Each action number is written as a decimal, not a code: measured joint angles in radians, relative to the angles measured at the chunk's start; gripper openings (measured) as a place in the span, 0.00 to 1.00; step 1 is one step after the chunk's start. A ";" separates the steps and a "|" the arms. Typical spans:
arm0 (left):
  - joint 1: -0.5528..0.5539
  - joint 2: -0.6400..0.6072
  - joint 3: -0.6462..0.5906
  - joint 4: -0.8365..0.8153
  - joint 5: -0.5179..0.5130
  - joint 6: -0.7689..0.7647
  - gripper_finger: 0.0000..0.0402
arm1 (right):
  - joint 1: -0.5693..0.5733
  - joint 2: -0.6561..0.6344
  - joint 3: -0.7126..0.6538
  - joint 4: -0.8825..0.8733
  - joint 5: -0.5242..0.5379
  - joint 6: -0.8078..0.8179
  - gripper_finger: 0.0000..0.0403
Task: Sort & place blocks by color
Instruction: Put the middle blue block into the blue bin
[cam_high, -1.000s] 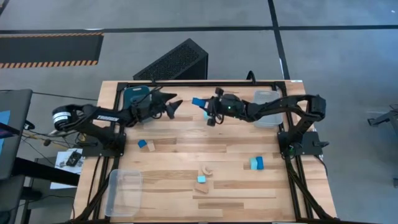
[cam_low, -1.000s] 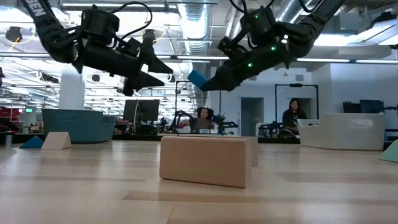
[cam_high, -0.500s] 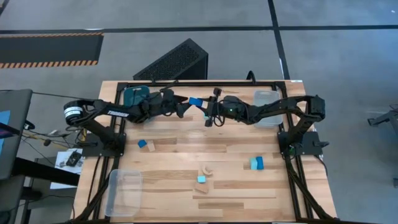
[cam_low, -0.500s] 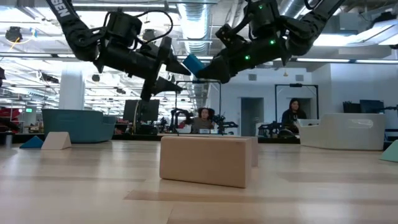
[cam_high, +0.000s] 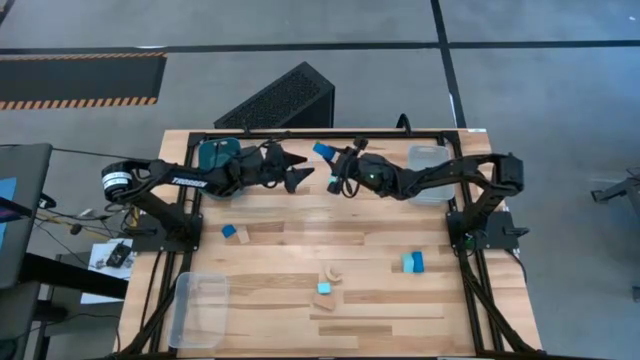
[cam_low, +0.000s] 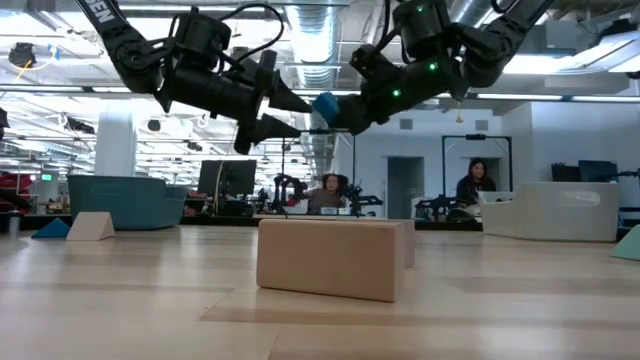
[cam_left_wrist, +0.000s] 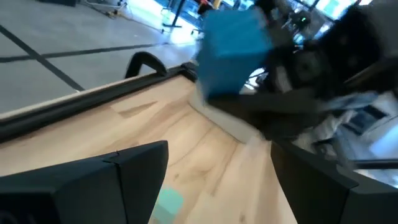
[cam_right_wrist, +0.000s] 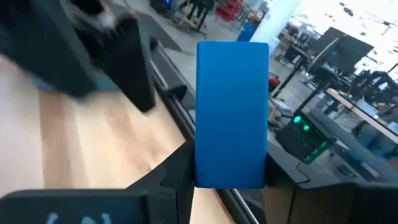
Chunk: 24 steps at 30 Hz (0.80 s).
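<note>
A: Where is the block in play?

B: A blue block (cam_high: 322, 151) is up in the air over the far middle of the table (cam_high: 300, 235), clamped between the fingers of the right gripper (cam_high: 330, 160). In the right wrist view it stands upright between the two dark fingers (cam_right_wrist: 231, 112); in the low view it shows well above the tabletop (cam_low: 326, 105).

A: And the left gripper?

B: The left gripper (cam_high: 300, 175) is also raised, just beside the block, its tips pointing toward it. Its fingers are spread apart and hold nothing. In the left wrist view the block (cam_left_wrist: 235, 50) sits close ahead, between the two dark fingers.

A: What about the other blocks?

B: On the table, a small blue block (cam_high: 229, 231) lies touching a tan block (cam_high: 243, 233) on the left side. Near the middle front are a tan arch block (cam_high: 330, 272), a light cyan block (cam_high: 324, 288) and a tan piece (cam_high: 326, 300). A pair of blue and cyan blocks (cam_high: 412, 262) sits on the right.

A: Bins?

B: A teal bin (cam_high: 214, 154) at the far left, a clear bin (cam_high: 428, 160) at the far right, another clear bin (cam_high: 198, 308) at the near left corner.
</note>
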 joint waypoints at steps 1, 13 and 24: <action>0.001 0.000 0.000 0.001 -0.001 0.010 0.69 | 0.001 -0.001 0.003 0.002 0.006 0.003 0.37; -0.013 0.001 -0.002 0.035 -0.086 0.048 0.69 | 0.027 0.110 0.093 -0.033 -0.058 0.072 0.38; -0.025 0.000 0.000 0.042 -0.125 0.096 0.69 | 0.063 0.139 0.127 -0.052 -0.045 0.034 0.38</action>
